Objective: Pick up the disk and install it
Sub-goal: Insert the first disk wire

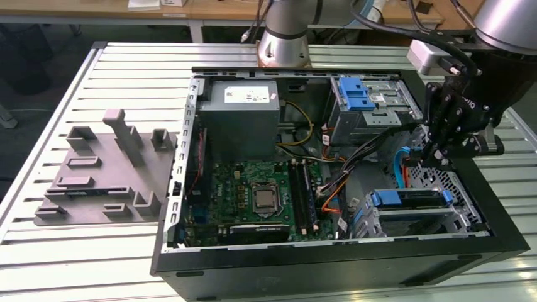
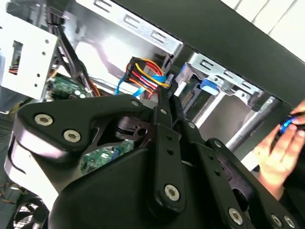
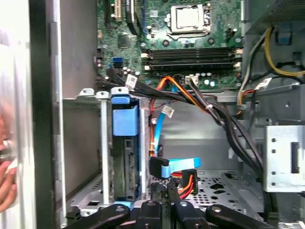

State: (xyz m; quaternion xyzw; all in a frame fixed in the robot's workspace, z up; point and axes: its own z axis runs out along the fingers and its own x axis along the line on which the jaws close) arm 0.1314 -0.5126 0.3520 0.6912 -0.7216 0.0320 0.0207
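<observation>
The disk (image 1: 409, 199), grey with blue plastic rails, sits inside the drive bay at the near corner of the open computer case on the exterior view's right. The first wrist view has it standing on edge in that bay, disk (image 3: 125, 162), with a blue tab at its end. My gripper (image 1: 438, 154) hangs just above the case beyond the bay, apart from the disk. In both wrist views its black fingers are closed on a blue cable: gripper (image 3: 165, 206), gripper (image 2: 167, 102). A bundle of orange, red and blue cables (image 3: 178, 169) lies right in front of the fingertips.
A person's hand (image 2: 279, 145) holding something blue is just outside the case wall by the bay. Inside the case are the grey power-supply box (image 1: 243, 107), a silver cage with a blue latch (image 1: 363, 100) and the motherboard (image 1: 260, 195). A grey fixture (image 1: 109, 170) lies on the table.
</observation>
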